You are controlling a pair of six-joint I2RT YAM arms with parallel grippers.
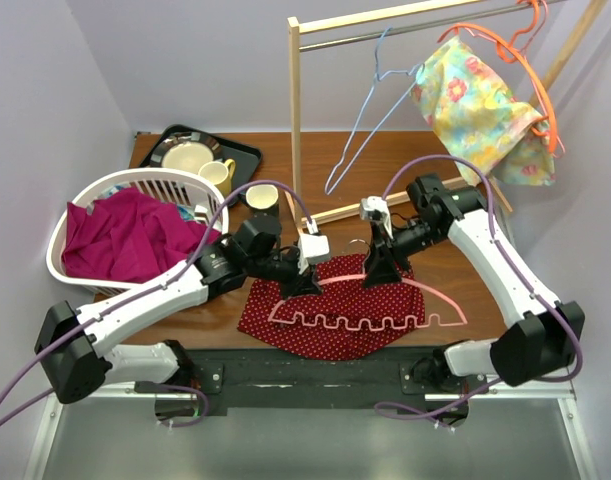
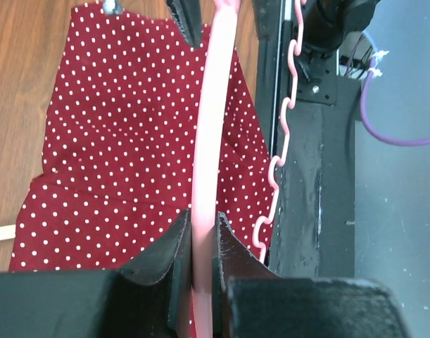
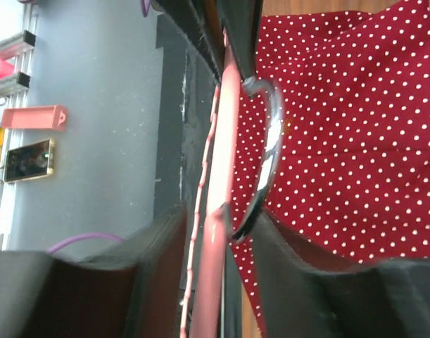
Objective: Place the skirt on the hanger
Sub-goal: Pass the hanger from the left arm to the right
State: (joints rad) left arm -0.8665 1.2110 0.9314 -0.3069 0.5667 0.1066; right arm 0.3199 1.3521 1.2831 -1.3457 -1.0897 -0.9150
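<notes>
The red, white-dotted skirt (image 1: pixel 330 335) lies flat at the table's near edge, with the pink hanger (image 1: pixel 365 322) held in the air above it. My left gripper (image 1: pixel 303 278) is shut on the hanger's left shoulder; in the left wrist view its jaws pinch the pink bar (image 2: pixel 213 105) over the skirt (image 2: pixel 123 141). My right gripper (image 1: pixel 377 268) sits at the hanger's neck. In the right wrist view its jaws stand apart, with the pink bar (image 3: pixel 225 141) and the metal hook (image 3: pixel 271 141) between them above the skirt (image 3: pixel 355 105).
A white laundry basket (image 1: pixel 135 180) holding a magenta cloth (image 1: pixel 125 235) stands at the left. Behind it are a black tray (image 1: pixel 247 152), a yellow mug (image 1: pixel 217 175) and a cup (image 1: pixel 262 195). A wooden rack (image 1: pixel 296 120) carries a blue wire hanger (image 1: pixel 370 110) and a floral garment (image 1: pixel 485 110).
</notes>
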